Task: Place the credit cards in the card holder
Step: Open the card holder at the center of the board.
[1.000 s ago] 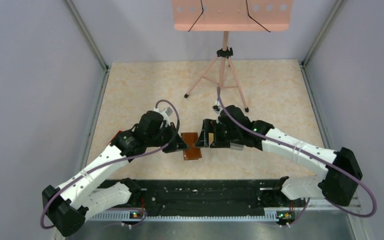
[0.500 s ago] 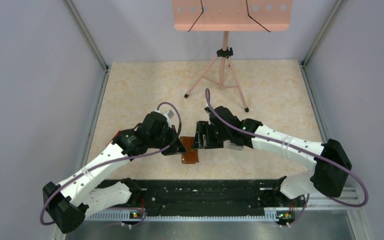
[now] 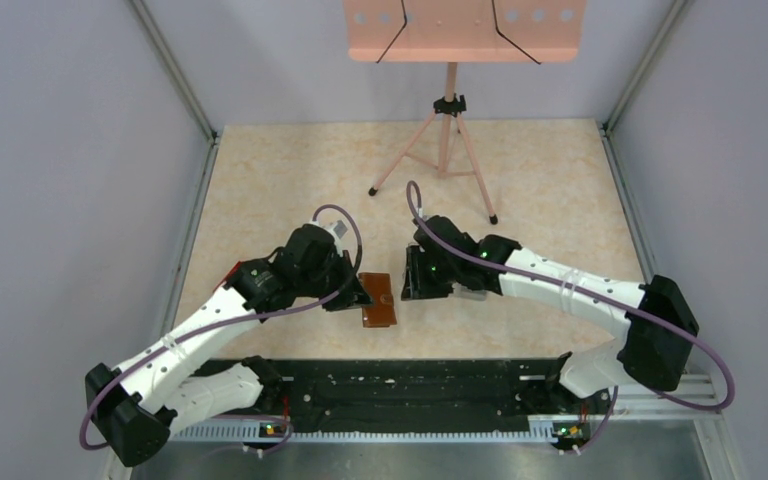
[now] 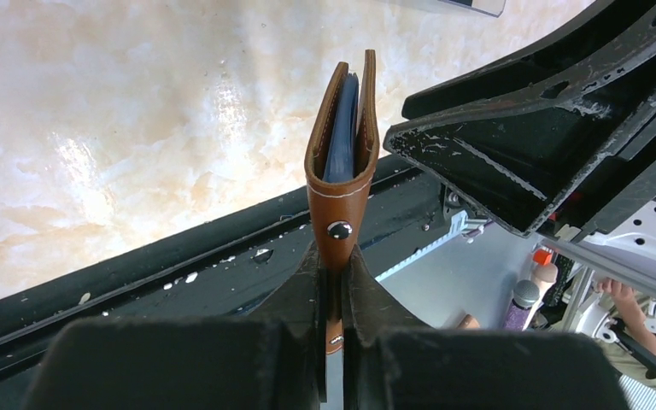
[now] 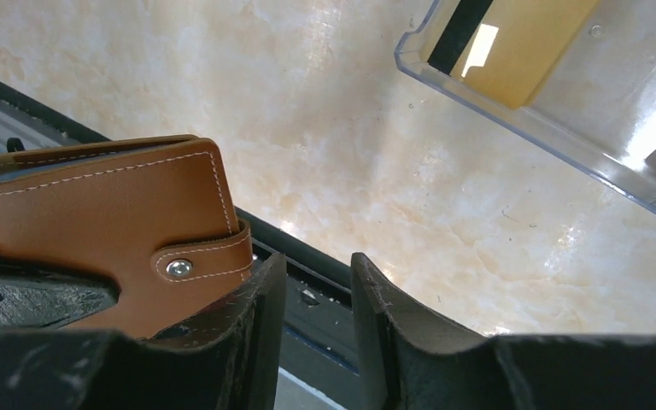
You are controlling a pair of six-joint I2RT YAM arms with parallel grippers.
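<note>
Since a second ago, my right hand (image 3: 407, 284) has come down a little, and its fingers have come much closer together. Back then they were spread wide. Now they have only a small gap between them, and nothing is in that gap. My left hand has moved a little nearer to me and is still pressed shut.

My left hand (image 4: 331, 256) is pinching the card holder (image 4: 342, 162). The two fingers squeeze the brown leather at the end opposite the snap tab. The card holder is folded. Its two brown sides stand a little apart at the far end, and I can see dark blue between them.

From above, the card holder (image 3: 379, 301) sits between my two hands, over the near part of the desk (image 3: 290, 180). I cannot tell if it touches the desk.

From my right wrist, the card holder (image 5: 94, 201) is just beside my right hand (image 5: 318, 275), on its left. It looks like it touches that finger, but I cannot be sure.

Farther off on the desk is a clear tray (image 5: 512, 126). A yellow credit card (image 5: 525, 43) lies inside it, with a dark strip along one side. I cannot tell if that strip is another card.
</note>
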